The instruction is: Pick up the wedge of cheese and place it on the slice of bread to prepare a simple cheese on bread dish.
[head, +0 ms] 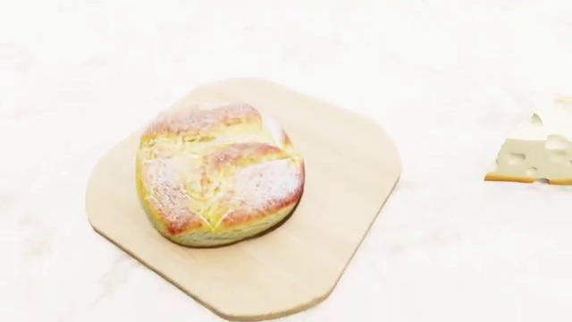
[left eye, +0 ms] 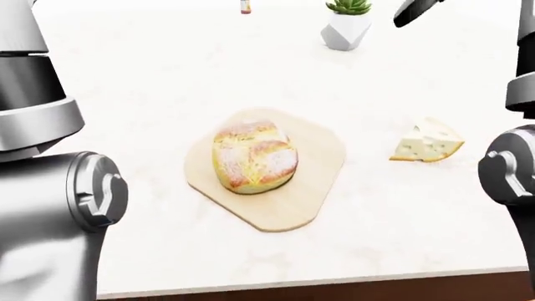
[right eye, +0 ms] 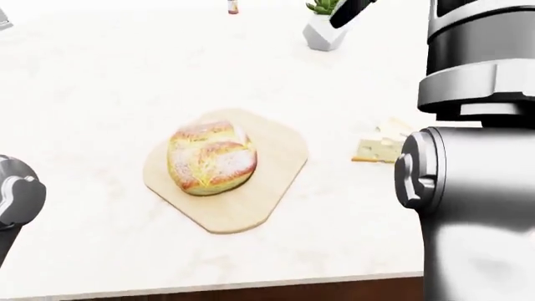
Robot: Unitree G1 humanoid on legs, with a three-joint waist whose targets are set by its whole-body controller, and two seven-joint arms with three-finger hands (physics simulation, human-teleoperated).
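The wedge of cheese (left eye: 427, 142) lies flat on the pale surface (left eye: 150, 75), untouched, its rind side turned toward the bottom of the left-eye view and its thin end pointing up. The only part of a hand I can make out is the dark tip of the right hand (left eye: 416, 10), raised at the top of that view, well above and beyond the cheese; whether its fingers are spread or closed I cannot tell, and the left hand does not show at all, only the grey forearm on that side. The bread (left eye: 254, 155) sits on a wooden board (left eye: 313, 188), well off to the left of the cheese, farther from the right hand than the cheese is. To my eye the pickup has not yet begun. The right hand ought to come down toward the cheese with fingers parted and close across the two flat cut faces, since the taper would likely squirt out of a pinch taken near the point. The bread's top is domed, so the cheese should be set down low and centred, not dropped. A small potted plant (left eye: 347, 24) stands nearest the hand, worth clearing on the way down.
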